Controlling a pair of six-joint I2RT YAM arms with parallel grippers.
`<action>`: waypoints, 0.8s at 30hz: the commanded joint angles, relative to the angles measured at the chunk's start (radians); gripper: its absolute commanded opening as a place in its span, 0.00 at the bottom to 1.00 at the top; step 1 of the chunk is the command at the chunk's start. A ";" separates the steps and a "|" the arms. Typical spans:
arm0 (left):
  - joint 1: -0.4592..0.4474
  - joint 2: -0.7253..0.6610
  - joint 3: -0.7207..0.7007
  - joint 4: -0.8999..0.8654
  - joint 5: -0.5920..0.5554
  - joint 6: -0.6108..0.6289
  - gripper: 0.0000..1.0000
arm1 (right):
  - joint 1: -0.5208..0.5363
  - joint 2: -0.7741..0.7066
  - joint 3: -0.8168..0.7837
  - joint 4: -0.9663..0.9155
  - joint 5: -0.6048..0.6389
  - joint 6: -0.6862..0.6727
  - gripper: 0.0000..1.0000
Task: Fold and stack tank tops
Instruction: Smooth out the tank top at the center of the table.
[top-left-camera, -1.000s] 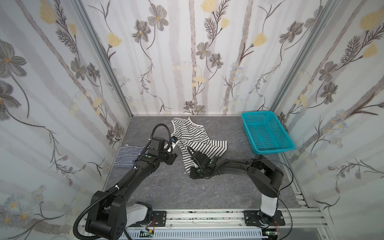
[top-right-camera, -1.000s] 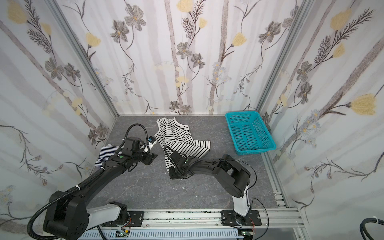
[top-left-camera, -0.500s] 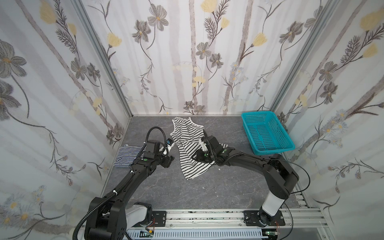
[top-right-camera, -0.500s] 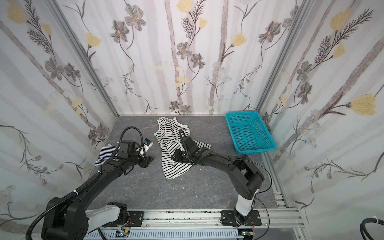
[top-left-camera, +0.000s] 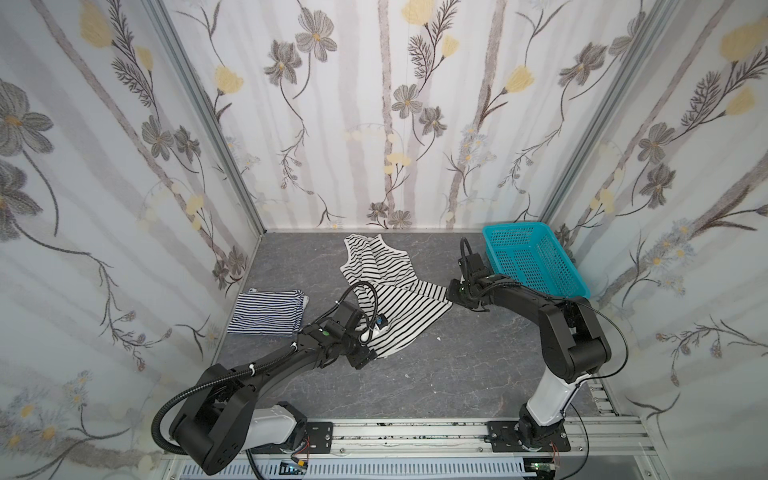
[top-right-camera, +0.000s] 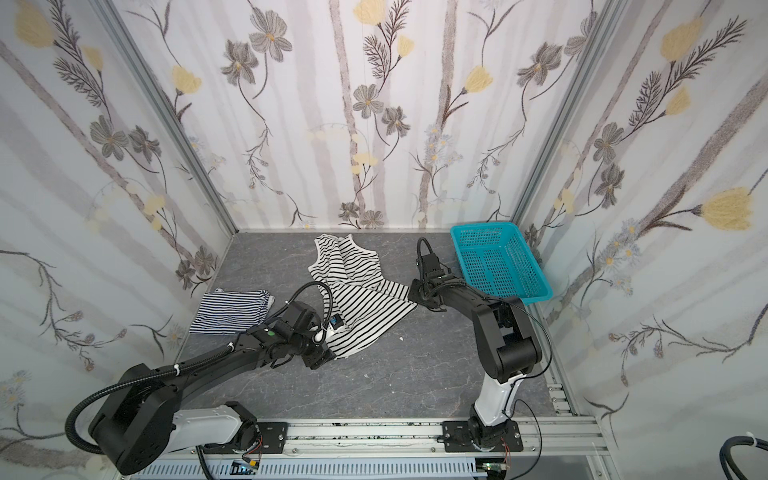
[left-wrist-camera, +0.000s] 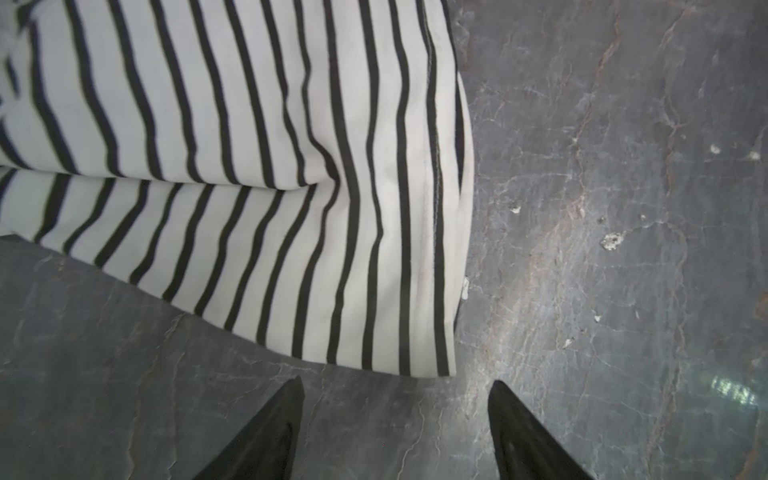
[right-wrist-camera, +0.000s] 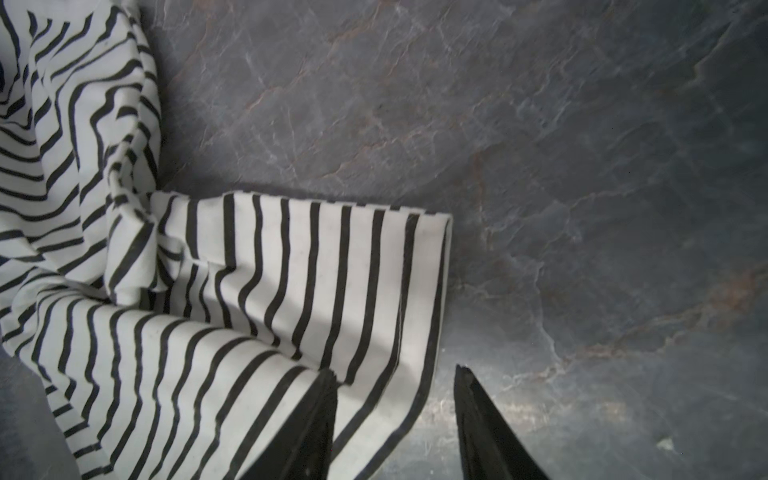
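1. The left end effector (left-wrist-camera: 397, 388) is spread with nothing between its fingers (left-wrist-camera: 270, 436). The tips sit over bare tabletop (left-wrist-camera: 602, 124), just off the hem corner of the wide-striped tank top (left-wrist-camera: 291, 166).
2. The right end effector (right-wrist-camera: 394, 374) is also spread and pinches nothing. One finger (right-wrist-camera: 307, 424) lies over the hem of the wide-striped tank top (right-wrist-camera: 208, 332), the other over bare tabletop, and the hem edge runs through the gap between them.
3. In both top views the wide-striped tank top (top-left-camera: 399, 307) (top-right-camera: 365, 307) lies rumpled and unfolded in the middle of the tabletop, its straps toward the back wall. The left end effector (top-left-camera: 365, 359) is at its near corner, and the right end effector (top-left-camera: 451, 293) is at its corner on the basket side.
4. The fine-striped tank top (top-left-camera: 268, 311) lies folded flat near the left wall, apart from the wide-striped one.
5. The turquoise basket (top-left-camera: 515, 226) sits in the back right corner, just beyond the right arm.
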 joint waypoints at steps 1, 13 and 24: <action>-0.034 0.044 0.001 0.002 -0.054 0.021 0.72 | -0.041 0.058 0.054 -0.006 0.013 -0.036 0.48; -0.102 0.134 0.030 0.006 -0.121 0.010 0.69 | -0.090 0.170 0.134 -0.011 -0.023 -0.064 0.47; -0.110 0.140 0.024 0.000 -0.255 -0.004 0.32 | -0.049 0.184 0.123 0.020 -0.107 -0.084 0.41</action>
